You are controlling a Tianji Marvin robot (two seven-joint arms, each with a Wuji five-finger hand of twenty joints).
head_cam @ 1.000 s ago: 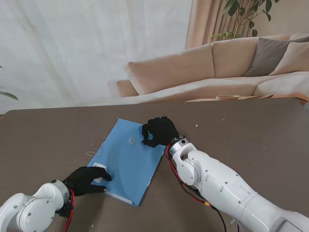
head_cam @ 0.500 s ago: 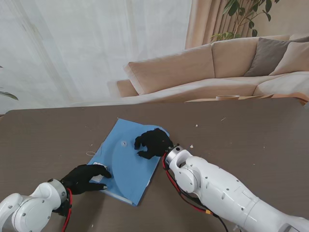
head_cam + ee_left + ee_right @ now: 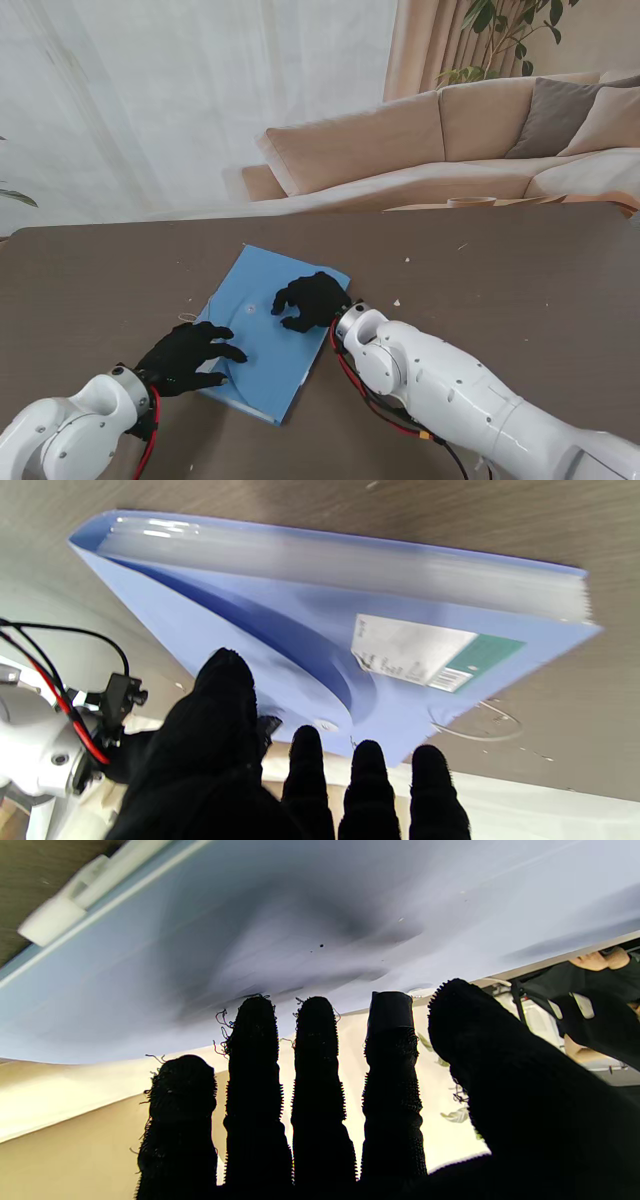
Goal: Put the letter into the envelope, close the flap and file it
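Two black-gloved hands are seen at a blue envelope [image 3: 262, 335] that lies flat on the dark brown table [image 3: 520, 280], just left of the centre of the stand view. The left hand [image 3: 188, 355] hovers at the lower left of the frame, its fingers spread above the envelope's near left corner, nothing grasped. The right hand [image 3: 312, 300] is laid at the centre of the frame, palm down on the envelope's right part, fingers splayed and likewise unclenched around nothing. A small round snap button [image 3: 250, 309] is visible on the blue surface between the two hands. In the left wrist view a curved flap edge [image 3: 300, 645] and a white and green label [image 3: 425, 655] are shown on the envelope, with a thin loop like a rubber band [image 3: 475, 725] lying on the table just beside its corner. The letter cannot be made out in any view. A beige sofa [image 3: 430, 140] is seen beyond the table's far edge, in the upper right of the frame
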